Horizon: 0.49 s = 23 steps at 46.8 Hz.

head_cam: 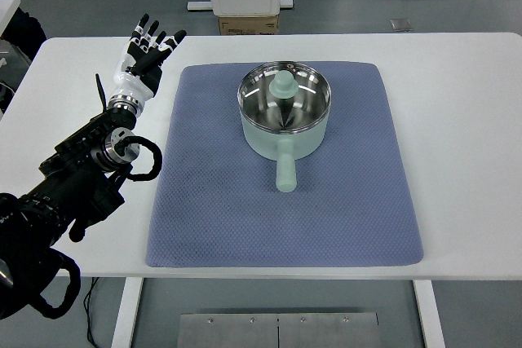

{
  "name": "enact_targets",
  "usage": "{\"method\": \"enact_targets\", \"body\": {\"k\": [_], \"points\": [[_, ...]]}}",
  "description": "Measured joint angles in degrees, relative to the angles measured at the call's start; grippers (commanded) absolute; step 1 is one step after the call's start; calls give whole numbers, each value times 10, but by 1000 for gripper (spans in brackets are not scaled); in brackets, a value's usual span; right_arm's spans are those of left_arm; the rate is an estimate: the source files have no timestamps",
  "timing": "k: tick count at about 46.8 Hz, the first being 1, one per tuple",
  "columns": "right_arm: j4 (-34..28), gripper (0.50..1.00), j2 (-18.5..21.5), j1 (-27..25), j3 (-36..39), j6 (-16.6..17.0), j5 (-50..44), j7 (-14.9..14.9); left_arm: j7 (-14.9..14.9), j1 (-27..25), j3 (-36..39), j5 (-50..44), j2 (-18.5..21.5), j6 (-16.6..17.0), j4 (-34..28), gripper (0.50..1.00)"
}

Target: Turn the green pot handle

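Head view
Pot: the green pot (284, 113) sits on the far middle of the blue mat (212, 201), upright, its glass lid (285, 92) on, with a pale green knob (283, 83) at the centre.
Handle: the pot handle (285, 170) points toward the table's near edge, lying over the mat.
Left hand: the left hand (143, 53) is raised over the white table (465, 136) just left of the mat's far left corner, fingers (143, 26) spread and holding nothing, well apart from the pot.
Left arm: comes in from the lower left; its shoulder end is cut off by the picture's edge.
Hidden: the pot's inside is hard to read through reflections on the lid.
Background: a cardboard box (248, 24) stands on the floor beyond the table.
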Motion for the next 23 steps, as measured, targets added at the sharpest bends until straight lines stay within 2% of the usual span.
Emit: {"method": "enact_targets", "body": {"k": [23], "points": [[0, 1000, 0, 0, 0, 0, 0, 0, 0, -1, -1, -8, 0, -3, 0, 1000]]}}
